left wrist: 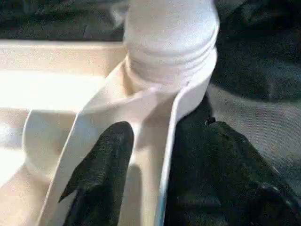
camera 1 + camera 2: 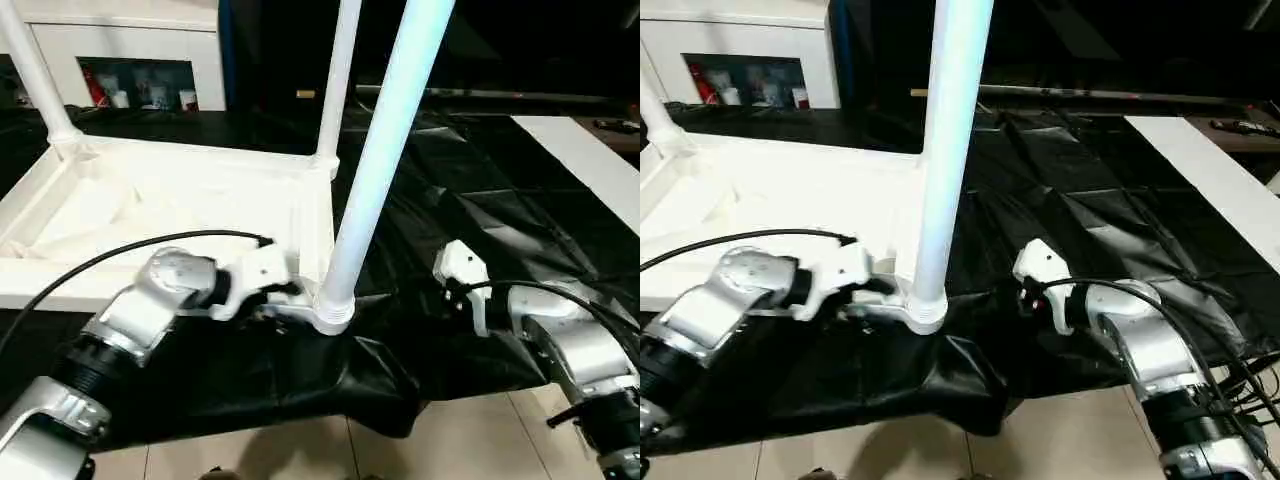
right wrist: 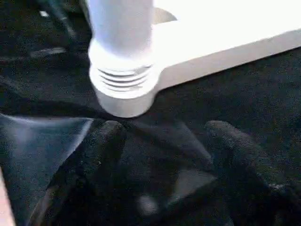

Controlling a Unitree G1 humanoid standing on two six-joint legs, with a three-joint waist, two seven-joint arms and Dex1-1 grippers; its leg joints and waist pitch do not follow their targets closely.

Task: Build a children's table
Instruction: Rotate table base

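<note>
A work table [image 2: 470, 180] draped in crinkled black cloth carries the upturned white tabletop [image 2: 190, 205] at nine o'clock and a flat white board [image 2: 590, 160] at two o'clock.

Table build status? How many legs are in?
Three legs stand in corner sockets: near, back middle, back left. The left gripper straddles the tabletop rim beside the near socket; the right gripper hangs free. The fourth corner is out of frame.
</note>
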